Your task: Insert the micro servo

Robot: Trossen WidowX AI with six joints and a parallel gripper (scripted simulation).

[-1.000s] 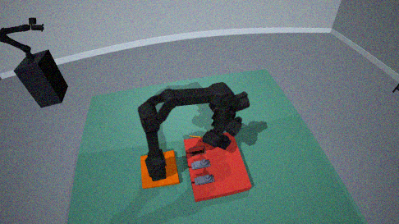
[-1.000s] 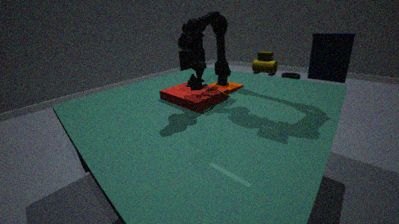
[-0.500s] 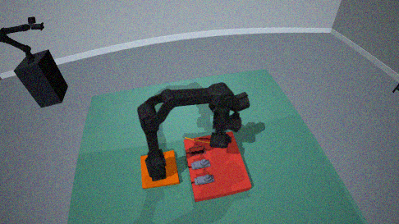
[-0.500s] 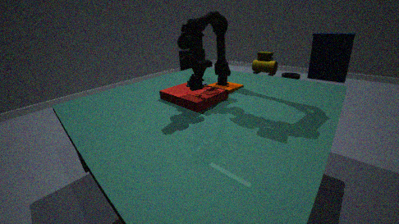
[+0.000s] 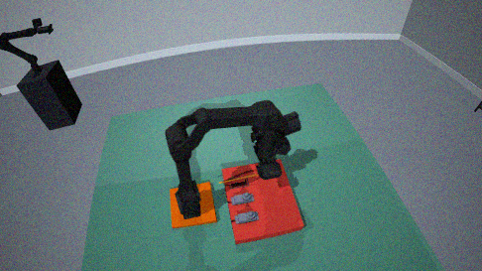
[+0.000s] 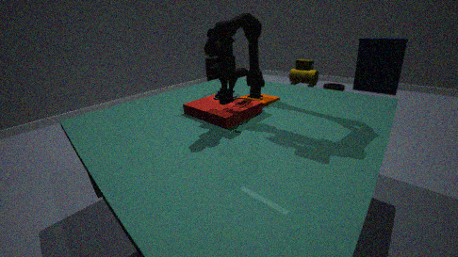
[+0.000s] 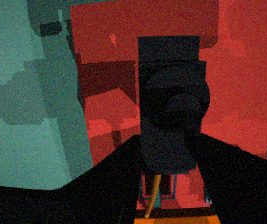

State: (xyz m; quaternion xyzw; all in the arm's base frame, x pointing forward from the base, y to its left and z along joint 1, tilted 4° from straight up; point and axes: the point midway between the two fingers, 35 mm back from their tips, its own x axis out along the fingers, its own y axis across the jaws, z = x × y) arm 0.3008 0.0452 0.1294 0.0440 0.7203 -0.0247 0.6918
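Observation:
My gripper (image 5: pixel 269 170) (image 6: pixel 226 100) (image 7: pixel 167 141) is shut on the loose micro servo (image 7: pixel 171 95), over the far part of the red deck (image 5: pixel 275 207) (image 6: pixel 204 110) (image 7: pixel 246 90). The servo is dark; its round top faces the wrist camera. Its orange cable (image 5: pixel 235 180) (image 7: pixel 154 194) trails toward the arm's base. The empty pocket (image 5: pixel 239 183) (image 7: pixel 166 186) has a dark outline and lies beyond the servo's cable end, partly hidden by servo and cable in the wrist view. The servo's underside and its height above the deck are hidden.
Two grey seated servos (image 5: pixel 242 198) (image 5: pixel 247 216) sit in a row beside the pocket. The arm's base stands on an orange plate (image 5: pixel 208 212) (image 6: pixel 270 99) (image 7: pixel 176 220) next to the deck. The green table top (image 5: pixel 149 138) (image 6: pixel 212 178) surrounds both.

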